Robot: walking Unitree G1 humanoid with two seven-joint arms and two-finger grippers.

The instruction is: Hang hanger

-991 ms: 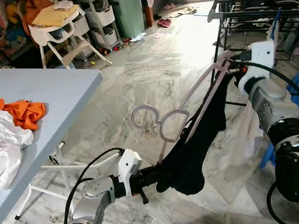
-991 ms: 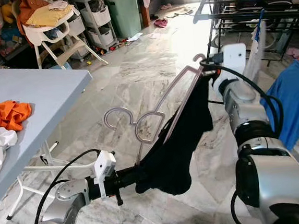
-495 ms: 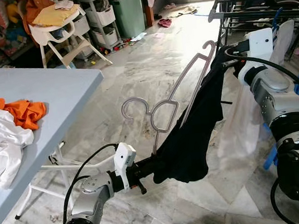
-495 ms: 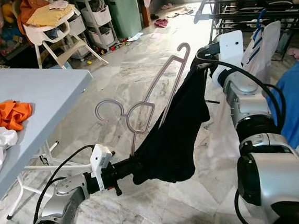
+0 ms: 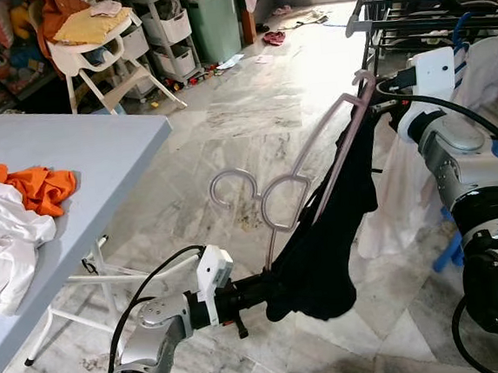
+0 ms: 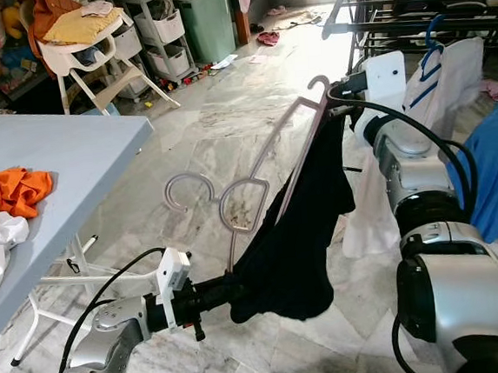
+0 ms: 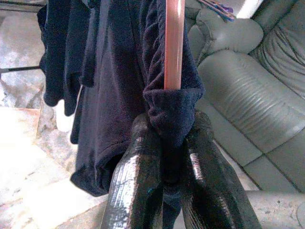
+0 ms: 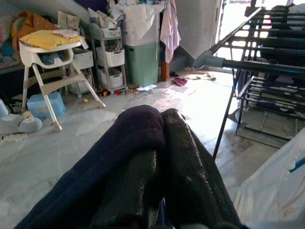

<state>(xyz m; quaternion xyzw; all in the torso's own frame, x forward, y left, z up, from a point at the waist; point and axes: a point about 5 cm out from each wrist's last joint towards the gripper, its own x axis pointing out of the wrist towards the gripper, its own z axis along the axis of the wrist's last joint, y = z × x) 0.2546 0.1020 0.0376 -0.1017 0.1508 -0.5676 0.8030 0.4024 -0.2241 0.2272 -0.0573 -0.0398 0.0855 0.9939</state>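
Shift since earlier: hanger [image 5: 318, 176] sits slightly higher.
Left hand [image 7: 167, 162]: clamped on hanger's cloth-wrapped end.
Right hand [image 8: 162, 143]: closed on dark garment [image 5: 324, 250].

A grey table [image 5: 97, 147] carries an orange cloth [image 5: 44, 187] touching a white cloth [image 5: 1, 247].

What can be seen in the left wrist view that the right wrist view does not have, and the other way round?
Left wrist view alone: the pink hanger rod running into the fabric pinched between the left gripper fingers, and a grey sofa. Right wrist view alone: the white high chair, a green bin and the drying rack. Both share: the dark garment clamped in shut black fingers, as the right gripper holds it too.
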